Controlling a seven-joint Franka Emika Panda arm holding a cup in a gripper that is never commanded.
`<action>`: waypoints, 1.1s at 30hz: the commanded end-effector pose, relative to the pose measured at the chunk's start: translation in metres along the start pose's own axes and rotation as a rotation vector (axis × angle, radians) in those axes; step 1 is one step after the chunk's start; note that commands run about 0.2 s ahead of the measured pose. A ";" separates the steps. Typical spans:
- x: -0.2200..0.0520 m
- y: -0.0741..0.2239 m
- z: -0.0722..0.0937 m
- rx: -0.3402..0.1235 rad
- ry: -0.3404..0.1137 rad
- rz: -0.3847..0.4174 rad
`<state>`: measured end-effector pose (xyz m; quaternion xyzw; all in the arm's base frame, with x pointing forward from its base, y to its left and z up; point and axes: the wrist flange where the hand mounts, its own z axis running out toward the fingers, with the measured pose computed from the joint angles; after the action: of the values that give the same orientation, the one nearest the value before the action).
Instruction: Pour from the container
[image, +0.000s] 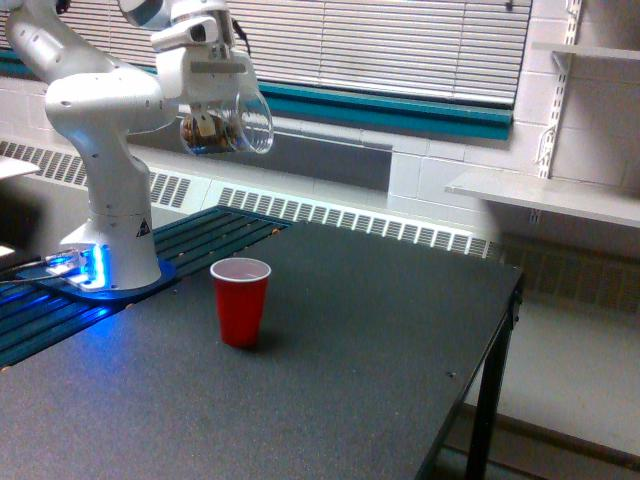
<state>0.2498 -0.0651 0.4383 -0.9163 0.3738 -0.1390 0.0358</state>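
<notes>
Claw (216, 110) clamped on tilted clear cup (228, 127) | nuts (200, 131) inside

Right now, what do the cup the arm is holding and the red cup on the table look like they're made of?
Held cup: seemingly clear thin plastic, since brown contents show through its wall.
Red cup: apparently opaque plastic, smooth red outside and white inside.

White blinds (400, 45) are hanging over the far window above a teal sill (420, 112). A vented radiator (340, 218) is running along the white block wall (450, 175). Shelves (545, 195) are projecting at right. A dark bench (350, 400) is filling the near ground.
</notes>
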 end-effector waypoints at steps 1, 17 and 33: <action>-0.010 -0.001 0.024 -0.035 -0.068 -0.029; -0.008 0.002 0.043 -0.066 -0.120 0.006; -0.007 0.014 0.056 -0.096 -0.172 0.065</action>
<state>0.2553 -0.0790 0.3999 -0.9173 0.3913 -0.0672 0.0323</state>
